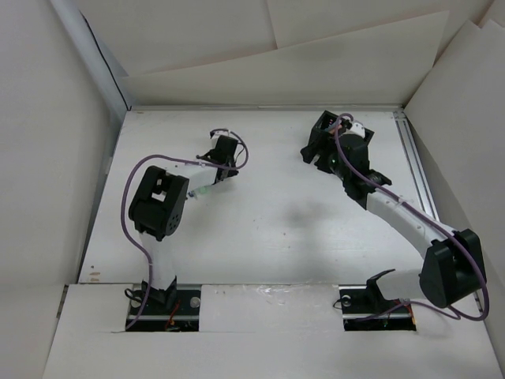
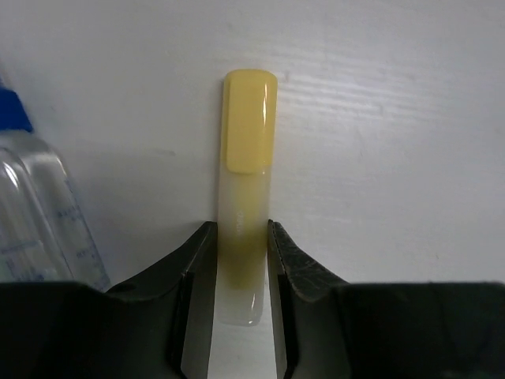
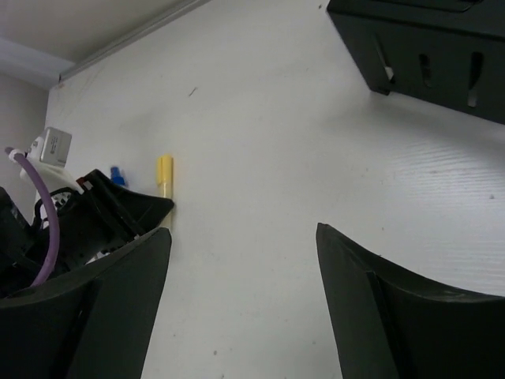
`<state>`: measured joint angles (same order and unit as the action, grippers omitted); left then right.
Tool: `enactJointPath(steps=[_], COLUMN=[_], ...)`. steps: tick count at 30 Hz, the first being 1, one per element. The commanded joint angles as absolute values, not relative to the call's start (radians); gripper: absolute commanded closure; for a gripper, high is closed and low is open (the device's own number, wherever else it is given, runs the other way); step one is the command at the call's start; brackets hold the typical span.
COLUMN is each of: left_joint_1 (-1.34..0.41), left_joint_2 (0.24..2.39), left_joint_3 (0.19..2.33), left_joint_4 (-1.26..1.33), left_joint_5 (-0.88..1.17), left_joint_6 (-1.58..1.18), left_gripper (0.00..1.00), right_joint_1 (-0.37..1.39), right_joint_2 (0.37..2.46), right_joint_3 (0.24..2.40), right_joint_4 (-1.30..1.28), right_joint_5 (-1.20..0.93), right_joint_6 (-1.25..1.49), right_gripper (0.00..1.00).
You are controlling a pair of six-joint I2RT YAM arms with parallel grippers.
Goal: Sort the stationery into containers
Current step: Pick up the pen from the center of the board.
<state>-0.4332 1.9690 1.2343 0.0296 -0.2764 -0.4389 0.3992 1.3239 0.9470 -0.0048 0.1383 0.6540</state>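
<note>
Yellow marker point(image 2: 248, 118) lies on the bench point(image 2: 394, 118) in the lower middle of the left wrist view. Its clear barrel runs between the left jaws and its yellow cap points straight away, toward the top of the frame. The left jaws stand narrow, one pressed against each side of the barrel a little short of the cap, so they look closed on it. I cannot tell whether the marker has left the bench. Its long axis runs in line with the jaws' reach, not across them, and the grip sits toward the tail end. I judge the cap end may droop or swing once it is raised.

Just beside it, at the left edge of that view, lies a clear pen with a blue cap point(image 2: 35, 213), apart from the jaws.

Farther off, in the right wrist view, the right jaws stand wide and hold nothing, with bare bench between them. The marker point(image 3: 163, 175) shows at middle left of that frame, well apart from them. The black container point(image 3: 426, 55) fills the upper right, near the right jaws. So the left arm is the nearer to the marker and the right arm the nearer to the container. The carry would run across the bench toward that box.
</note>
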Motion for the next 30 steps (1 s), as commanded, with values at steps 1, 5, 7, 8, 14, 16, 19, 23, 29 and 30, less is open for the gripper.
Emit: enactJointPath(steps=[1,5,7,8,14,16,19,23,29,30], left_joint_1=[-0.448,-0.457,-0.468,-0.482,-0.535,-0.548,-0.557,-0.557,-0.557,-0.557], left_joint_2=[1.841,1.738,1.686,1.669,1.594,1.583,1.574,1.574,1.574,1.574], left_joint_3=[1.14,1.023,0.97,0.953,0.888,0.879,0.87,0.861,0.841,0.841], left_joint_4=[0.096,0.207,0.256,0.273,0.362,0.374,0.397,0.437,0.462,0.462], left_joint_5=[-0.105,0.007,0.04,0.063,0.159,0.184,0.231,0.262,0.313,0.313], left_joint_6=[-0.453,-0.474,-0.474,-0.474,-0.465,-0.456,-0.456,-0.465,-0.474,-0.474], left_gripper=[1.0,1.0,1.0,1.0,1.0,1.0,1.0,1.0,1.0,1.0], right_joint_1=[0.396,0.396,0.396,0.396,0.408,0.434,0.445,0.475,0.486,0.495], right_joint_2=[1.364,1.431,1.45,1.463,1.519,1.534,1.557,1.601,1.681,1.69], right_joint_3=[0.986,1.026,1.035,1.035,1.054,1.066,1.075,1.089,1.127,1.141], right_joint_4=[0.051,0.051,0.051,0.061,0.093,0.094,0.117,0.143,0.173,0.173], right_joint_5=[0.013,-0.121,-0.149,-0.159,-0.245,-0.282,-0.305,-0.305,-0.296,-0.296], right_joint_6=[0.624,0.601,0.601,0.601,0.621,0.621,0.655,0.678,0.709,0.709], right_gripper=[0.2,0.18,0.18,0.18,0.48,0.91,0.77,0.23,0.18,0.18])
